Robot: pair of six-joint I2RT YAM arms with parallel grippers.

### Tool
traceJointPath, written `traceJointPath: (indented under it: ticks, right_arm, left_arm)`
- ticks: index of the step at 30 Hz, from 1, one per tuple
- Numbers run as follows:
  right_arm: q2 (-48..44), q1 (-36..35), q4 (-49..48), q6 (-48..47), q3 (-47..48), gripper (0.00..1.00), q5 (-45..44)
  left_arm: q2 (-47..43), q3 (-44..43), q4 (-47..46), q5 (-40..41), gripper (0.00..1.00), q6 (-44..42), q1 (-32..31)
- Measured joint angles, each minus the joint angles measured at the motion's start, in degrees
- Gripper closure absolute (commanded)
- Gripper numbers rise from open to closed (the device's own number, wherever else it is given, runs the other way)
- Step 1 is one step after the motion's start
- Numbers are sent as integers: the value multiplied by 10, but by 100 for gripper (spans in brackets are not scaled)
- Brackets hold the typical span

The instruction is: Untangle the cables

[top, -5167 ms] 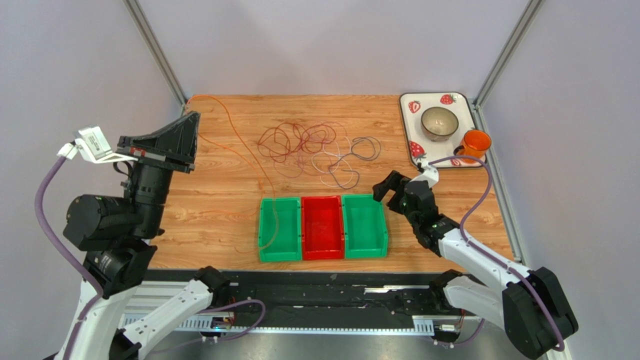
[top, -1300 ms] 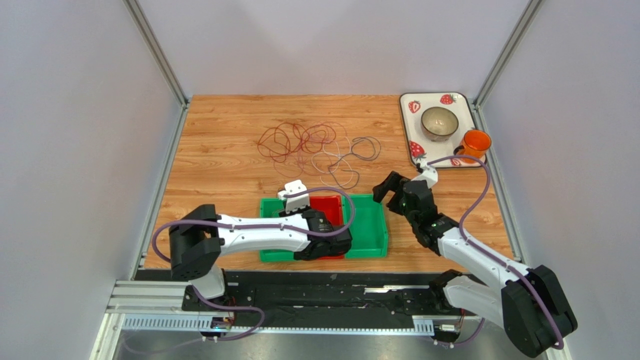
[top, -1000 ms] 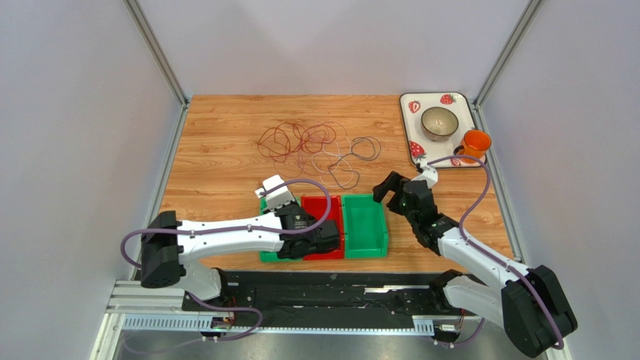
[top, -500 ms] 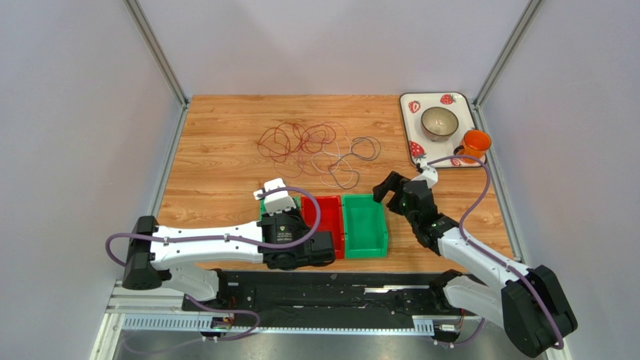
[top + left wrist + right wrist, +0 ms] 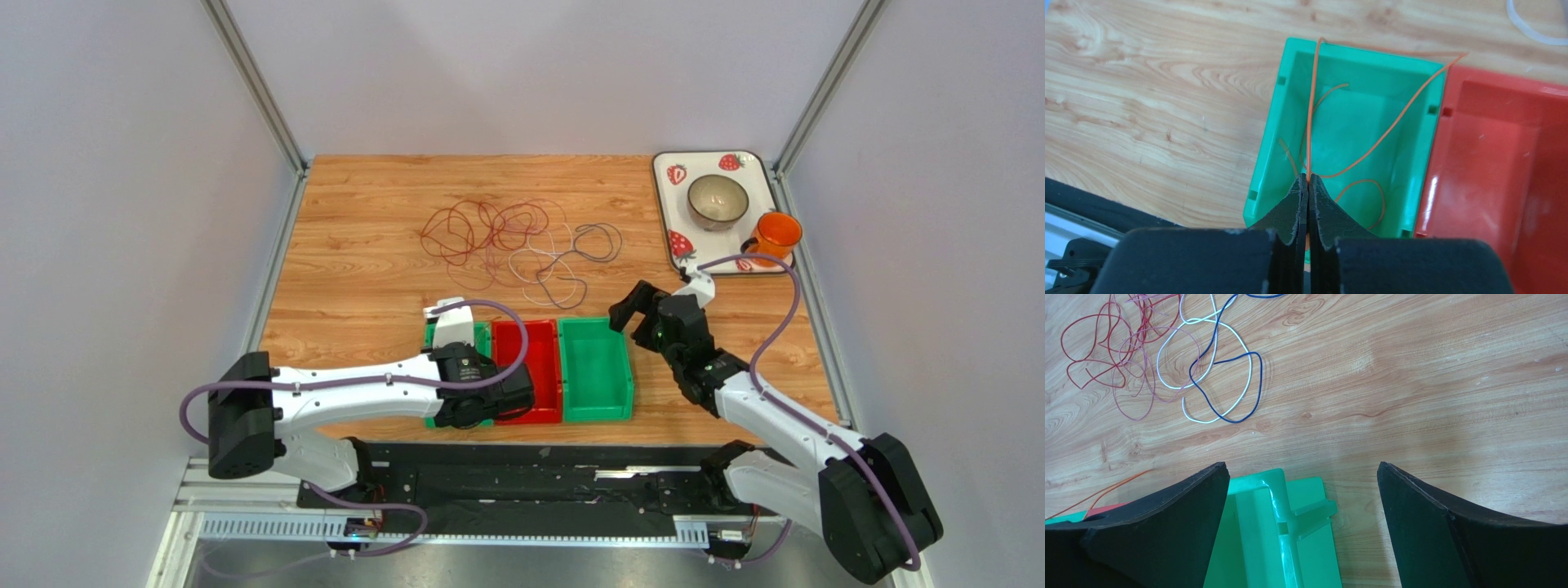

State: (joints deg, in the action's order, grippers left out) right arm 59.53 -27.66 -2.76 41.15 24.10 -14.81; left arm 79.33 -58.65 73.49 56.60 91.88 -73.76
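Here, orange cable (image 5: 1309,110) in left claw (image 5: 1308,182).

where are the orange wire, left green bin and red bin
orange wire (image 5: 1309,116), left wrist view, on its upright strand
left green bin (image 5: 1275,122), left wrist view, on its left wall
red bin (image 5: 1493,165), left wrist view, on its bare floor

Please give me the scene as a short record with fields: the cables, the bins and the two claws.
left claw: shut on the orange cable, over the left green bin
orange cable: loops inside that bin, one strand crossing the rim toward the red bin
cable tangle: red, white and blue loops on the table beyond the bins
right claw: open, empty, by the right green bin's far corner
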Motion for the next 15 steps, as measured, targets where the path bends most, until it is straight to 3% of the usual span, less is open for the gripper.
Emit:
traceJointPath:
  ticks: [6, 10, 13, 15]
  right_arm:
    - [0, 0, 0, 0, 0, 4, 0]
    - [0, 0, 0, 0, 2, 4, 0]
    - [0, 0, 0, 0, 4, 4, 0]
    - [0, 0, 0, 0, 4, 4, 0]
  left_arm:
    - [-31, 100, -160, -107, 100, -153, 74]
    - [-28, 118, -232, -165, 100, -220, 105]
    - [-17, 114, -258, -183, 90, -249, 109]
    - [-14, 110, -266, -193, 75, -265, 109]
